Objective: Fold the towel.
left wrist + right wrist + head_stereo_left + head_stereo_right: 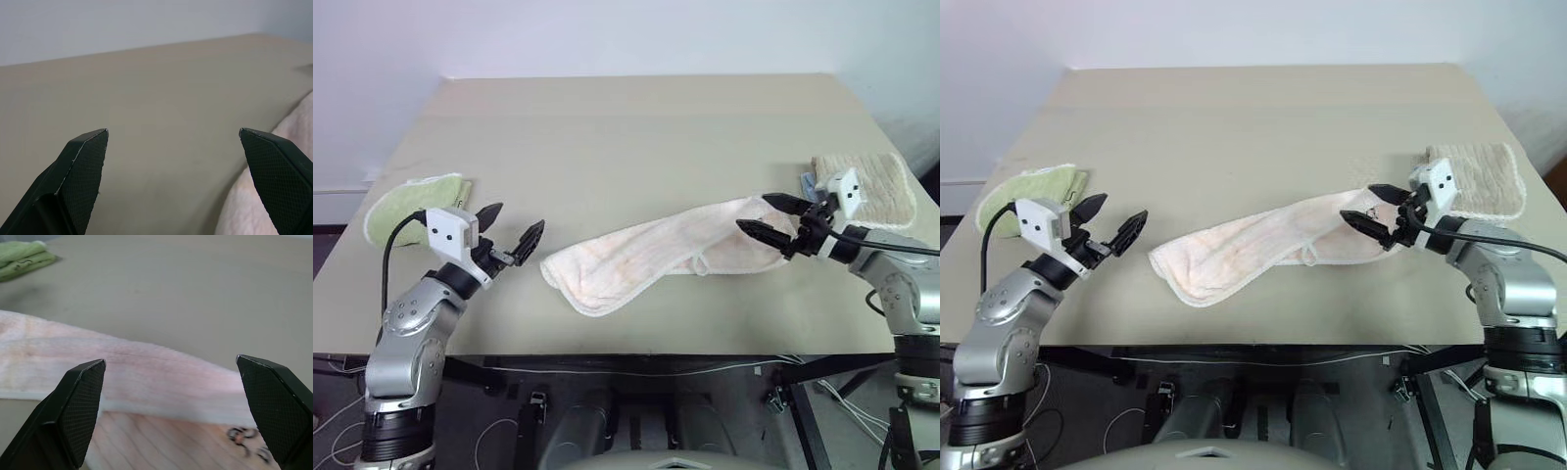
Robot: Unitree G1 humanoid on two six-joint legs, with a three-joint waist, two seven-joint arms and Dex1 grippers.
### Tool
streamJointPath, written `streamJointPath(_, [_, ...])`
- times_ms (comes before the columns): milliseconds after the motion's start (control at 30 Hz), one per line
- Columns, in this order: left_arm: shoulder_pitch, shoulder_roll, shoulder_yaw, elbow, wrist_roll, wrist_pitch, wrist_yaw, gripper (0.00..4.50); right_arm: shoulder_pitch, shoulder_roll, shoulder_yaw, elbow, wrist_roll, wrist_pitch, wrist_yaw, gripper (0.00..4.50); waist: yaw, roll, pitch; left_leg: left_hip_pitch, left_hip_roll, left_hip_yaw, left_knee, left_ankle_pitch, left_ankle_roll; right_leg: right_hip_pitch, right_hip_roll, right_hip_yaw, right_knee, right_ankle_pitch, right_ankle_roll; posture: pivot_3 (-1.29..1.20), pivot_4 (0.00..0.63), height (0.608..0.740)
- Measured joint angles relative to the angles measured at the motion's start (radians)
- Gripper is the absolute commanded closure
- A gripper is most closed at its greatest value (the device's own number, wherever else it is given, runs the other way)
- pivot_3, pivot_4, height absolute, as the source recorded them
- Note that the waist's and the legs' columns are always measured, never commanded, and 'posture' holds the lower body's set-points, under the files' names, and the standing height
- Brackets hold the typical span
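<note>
Beige worktop was seen bearing a long pale pink terry towel; both grippers, left and right, were held open-fingered, empty.

Green towel at table's left edge, beige ribbed towel at right.

The towel is soft pink terry cloth on a smooth matt table, near black textured tool fingertips
</note>
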Motion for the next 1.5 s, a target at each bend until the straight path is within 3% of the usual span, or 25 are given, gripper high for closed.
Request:
streamJointPath(467, [-0.041, 0.072, 0.035, -0.004, -0.017, 0.035, -0.013, 0.01, -0.095, 0.049, 0.034, 0.127, -0.079, -0.096, -0.025, 0.0, 0.0, 0.0, 0.0, 0.0, 0.0, 0.0, 0.0, 0.0, 0.0, 0.0, 0.0, 0.0, 0.002, 0.0, 0.0, 0.0, 0.15, 0.74])
streamJointPath(633, [-0.064, 0.094, 0.033, 0.033, -0.027, 0.046, -0.059, 0.01, -0.142, 0.001, 0.055, 0.199, -0.181, -0.186, -0.031, 0.0, -0.001, 0.0, 0.0, 0.001, 0.0, 0.001, -0.001, 0.0, 0.0, -0.001, 0.0, 0.0, 0.002, 0.0, 0.0, 0.0, 0.15, 0.74])
streamJointPath(767, [-0.075, 0.092, 0.023, 0.027, -0.12, 0.111, -0.126, 0.01, -0.206, -0.062, 0.055, 0.319, -0.238, -0.225, -0.02, 0.0, 0.0, 0.0, 0.0, 0.001, 0.0, 0.001, 0.0, 0.0, 0.0, 0.0, 0.0, 0.0, 0.002, 0.0, 0.0, 0.0, 0.15, 0.74])
streamJointPath(1167, [-0.131, 0.077, -0.155, 0.042, -0.13, 0.107, -0.298, 0.01, -0.325, -0.13, 0.117, 0.569, -0.385, -0.345, 0.049, 0.0, -0.004, 0.001, 0.0, 0.001, 0.0, 0.001, 0.0, 0.0, 0.0, -0.001, 0.0, 0.001, 0.002, 0.0, 0.0, 0.0, 0.15, 0.74])
streamJointPath(1500, [-0.187, 0.039, -0.248, 0.058, -0.083, 0.08, -0.334, 0.01, -0.478, -0.176, 0.232, 0.939, -0.588, -0.612, 0.027, 0.0, -0.009, 0.001, 0.0, 0.001, 0.0, 0.002, 0.0, 0.001, -0.001, -0.001, 0.0, 0.001, 0.003, 0.0, 0.0, 0.0, 0.15, 0.74])
